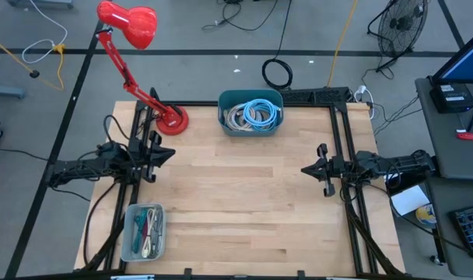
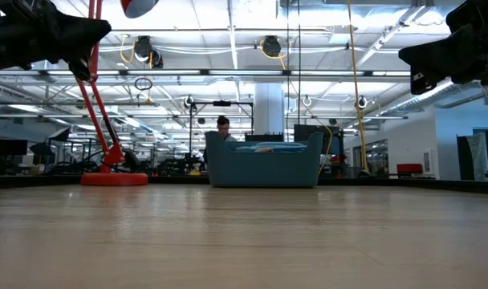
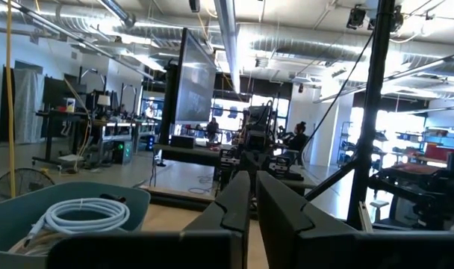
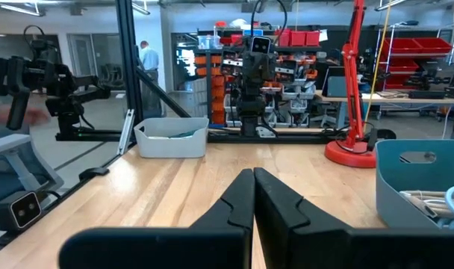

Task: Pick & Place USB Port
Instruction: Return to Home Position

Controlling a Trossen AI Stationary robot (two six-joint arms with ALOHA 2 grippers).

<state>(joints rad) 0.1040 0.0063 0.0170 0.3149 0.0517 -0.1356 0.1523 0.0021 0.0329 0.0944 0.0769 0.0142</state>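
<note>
Jaws closed and empty, left arm (image 1: pixel 104 162) and right arm (image 1: pixel 376 163) flank the table (image 1: pixel 244 202), cables (image 1: pixel 252 115) resting in the far-edge blue bin (image 1: pixel 250 131).

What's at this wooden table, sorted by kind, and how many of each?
Bins: 2 (blue bin, gray bin)
Lamps: 1 (red lamp)
Robot arms: 2 (left gripper, right gripper)
Total: 5; the cables in the bins are too tangled to count.

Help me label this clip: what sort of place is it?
Likely a robotics lab in an open industrial hall: exposed ceiling ducts, red storage racks, and workbenches crowded with gear beyond the wooden table.
</note>
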